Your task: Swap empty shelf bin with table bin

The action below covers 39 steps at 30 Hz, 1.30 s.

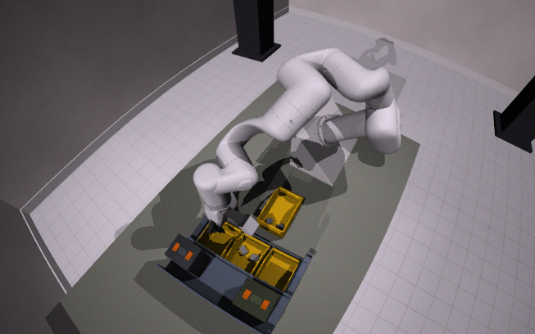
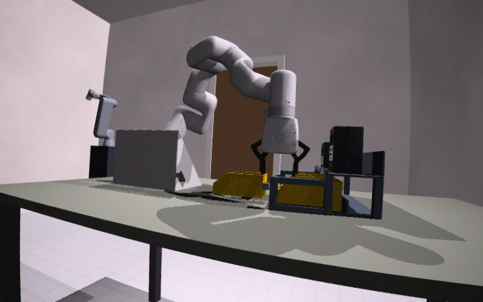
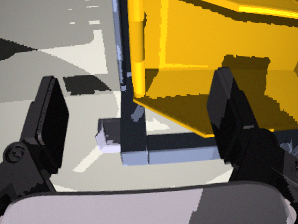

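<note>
A dark grey shelf [image 1: 236, 265] on the table holds three yellow open bins. The left bin [image 1: 215, 238] looks empty; it also shows in the wrist view [image 3: 213, 50]. The middle bin [image 1: 247, 251] holds small grey parts. The right bin [image 1: 278, 268] looks empty. A fourth yellow bin [image 1: 279, 211] with grey parts stands on the table just in front of the shelf. My gripper [image 1: 220, 226] is open and empty, pointing down at the left bin's front end. In the wrist view my gripper [image 3: 136, 89] has one finger over the table and the other over the bin's inside, astride the shelf's front lip [image 3: 133, 132].
Two dark cases with orange clasps [image 1: 183, 250] [image 1: 256, 299] sit on the shelf's top board, over the bins' rear ends. A grey box [image 2: 146, 159] and a small second arm [image 2: 102, 116] stand at the table's far side. The table bin is close beside my wrist.
</note>
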Available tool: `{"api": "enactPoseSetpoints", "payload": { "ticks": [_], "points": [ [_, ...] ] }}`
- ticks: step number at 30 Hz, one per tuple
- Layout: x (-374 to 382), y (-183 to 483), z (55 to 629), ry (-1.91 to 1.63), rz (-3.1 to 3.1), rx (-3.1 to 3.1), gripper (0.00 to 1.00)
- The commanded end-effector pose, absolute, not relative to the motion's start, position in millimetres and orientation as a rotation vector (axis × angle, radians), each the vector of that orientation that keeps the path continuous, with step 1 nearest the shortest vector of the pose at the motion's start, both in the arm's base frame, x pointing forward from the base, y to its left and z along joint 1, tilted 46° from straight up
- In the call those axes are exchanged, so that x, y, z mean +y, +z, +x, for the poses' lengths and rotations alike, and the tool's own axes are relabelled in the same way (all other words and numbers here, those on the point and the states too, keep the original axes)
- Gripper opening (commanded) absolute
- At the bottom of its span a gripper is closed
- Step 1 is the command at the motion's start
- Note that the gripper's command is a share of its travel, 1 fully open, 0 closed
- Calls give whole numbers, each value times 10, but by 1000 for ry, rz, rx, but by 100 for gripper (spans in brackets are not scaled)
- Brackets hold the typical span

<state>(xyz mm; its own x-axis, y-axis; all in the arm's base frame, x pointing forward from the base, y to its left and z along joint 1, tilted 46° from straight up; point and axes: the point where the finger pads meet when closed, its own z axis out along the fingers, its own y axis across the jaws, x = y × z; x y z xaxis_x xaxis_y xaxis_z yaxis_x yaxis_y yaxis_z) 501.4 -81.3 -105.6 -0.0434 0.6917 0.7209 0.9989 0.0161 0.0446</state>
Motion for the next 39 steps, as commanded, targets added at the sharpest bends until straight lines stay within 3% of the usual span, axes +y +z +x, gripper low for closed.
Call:
{"api": "enactPoseSetpoints", "payload": {
  "ticks": [1,39],
  "points": [
    [-781,-1106,5030,-784,-1731,-1789,95],
    [-634,-1249,5036,-784,-1731,-1789,95]
  ]
}}
